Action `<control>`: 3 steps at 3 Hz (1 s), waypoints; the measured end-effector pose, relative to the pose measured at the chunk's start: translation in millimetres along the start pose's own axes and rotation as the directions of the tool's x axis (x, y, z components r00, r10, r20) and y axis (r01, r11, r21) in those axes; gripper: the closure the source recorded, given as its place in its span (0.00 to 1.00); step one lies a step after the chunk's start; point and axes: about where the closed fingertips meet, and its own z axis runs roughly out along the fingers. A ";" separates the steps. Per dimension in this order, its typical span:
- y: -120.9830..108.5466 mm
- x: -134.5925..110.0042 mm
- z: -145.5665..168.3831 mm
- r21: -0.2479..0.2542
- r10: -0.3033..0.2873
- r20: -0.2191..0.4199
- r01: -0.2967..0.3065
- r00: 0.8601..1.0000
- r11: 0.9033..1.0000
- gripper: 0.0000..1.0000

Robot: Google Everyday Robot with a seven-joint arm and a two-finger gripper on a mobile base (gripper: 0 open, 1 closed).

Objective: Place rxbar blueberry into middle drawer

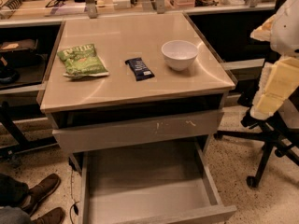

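The rxbar blueberry (139, 69), a small dark navy bar, lies flat on the middle of the beige tabletop (135, 94), between a green chip bag and a white bowl. The middle drawer (149, 190) is pulled out wide below the table, and its flat grey bottom is bare. My gripper (275, 90) hangs at the right edge of the view, beside the table's right side. It is well away from the bar and holds nothing that I can see.
A green chip bag (82, 59) lies left of the bar and a white bowl (179, 54) right of it. A drawer front with pale scratch marks (140, 130) sits above the open drawer. An office chair base (266, 148) stands at the right, and shoes (39, 195) are on the floor at the lower left.
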 end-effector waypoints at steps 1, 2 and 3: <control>-31.6 -25.0 4.1 0.031 -0.032 0.038 0.031 0.999 0.999 0.00; -67.6 -59.9 13.9 0.033 -0.077 0.071 0.074 0.995 0.997 0.00; -71.9 -67.0 9.8 0.048 -0.084 0.085 0.080 0.993 0.996 0.00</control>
